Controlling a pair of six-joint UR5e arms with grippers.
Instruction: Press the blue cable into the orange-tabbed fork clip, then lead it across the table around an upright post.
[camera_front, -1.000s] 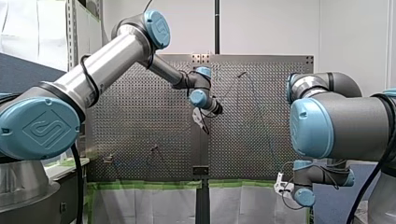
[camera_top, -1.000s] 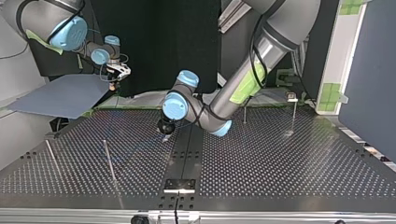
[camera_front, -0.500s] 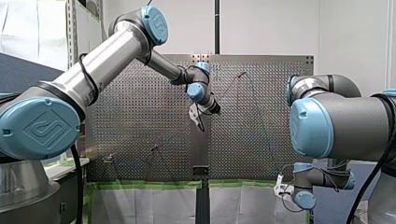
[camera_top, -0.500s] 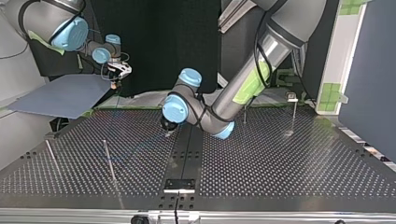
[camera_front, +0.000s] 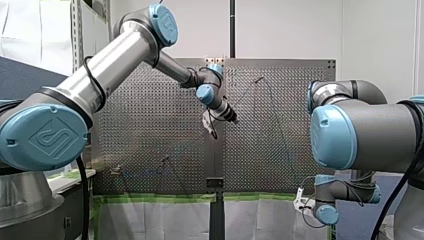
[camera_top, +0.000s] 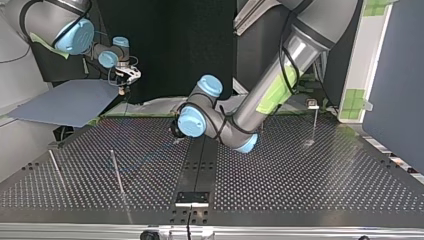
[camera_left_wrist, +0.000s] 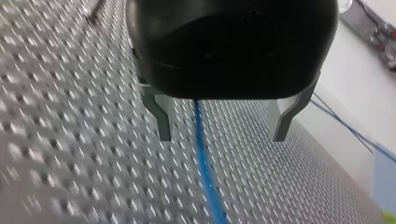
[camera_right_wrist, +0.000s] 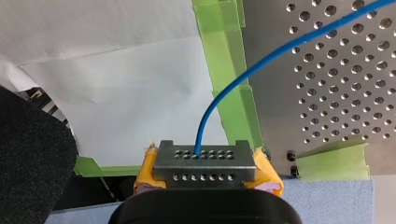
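**Left hand** (camera_left_wrist: 224, 138): metal fingers (camera_left_wrist: 163, 119) spread apart just above the table (camera_left_wrist: 70, 140), gripping nothing. The cable (camera_left_wrist: 201, 154) lies along the table between them, closer to one finger.

**Right hand** (camera_right_wrist: 204, 156): yellow pads (camera_right_wrist: 147, 170) closed on the cable's end. The cable rises from the clamp and arcs over green tape (camera_right_wrist: 229, 70) onto the table.

**Top view:** the left hand is low over the table's middle. The right hand is off the far left corner, near a blue-grey sheet (camera_top: 65, 102). Two posts (camera_top: 116, 170) stand at the left and a third (camera_top: 315, 120) at the right, all apart from both hands.
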